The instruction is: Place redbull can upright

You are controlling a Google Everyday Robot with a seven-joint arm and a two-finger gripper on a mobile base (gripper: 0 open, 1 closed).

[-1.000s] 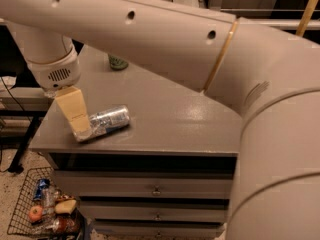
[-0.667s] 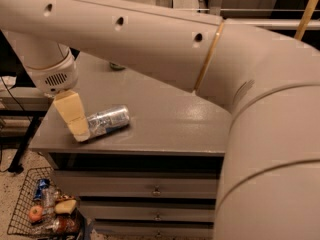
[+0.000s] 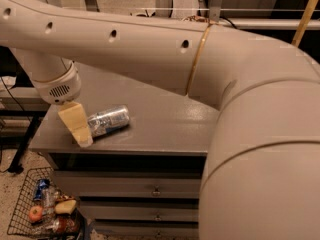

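The redbull can (image 3: 108, 120), slim and silver and blue, lies on its side on the grey cabinet top (image 3: 160, 119) near the front left corner. Its shiny end points toward the left. My gripper (image 3: 80, 129) hangs down from the wrist at the left, just left of the can's end. One yellowish finger (image 3: 75, 123) shows, with its tip touching or nearly touching the can's left end. The big pale arm crosses the upper part of the view and hides the back of the cabinet top.
The grey cabinet has drawers (image 3: 155, 189) below its front edge. A wire basket (image 3: 40, 211) with cans and fruit stands on the floor at lower left. A dark table leg (image 3: 22, 144) stands left of the cabinet.
The arm has swung lower across the view and now hides the green can at the back. The gripper has moved down a little, and the lying can stays in about the same place.
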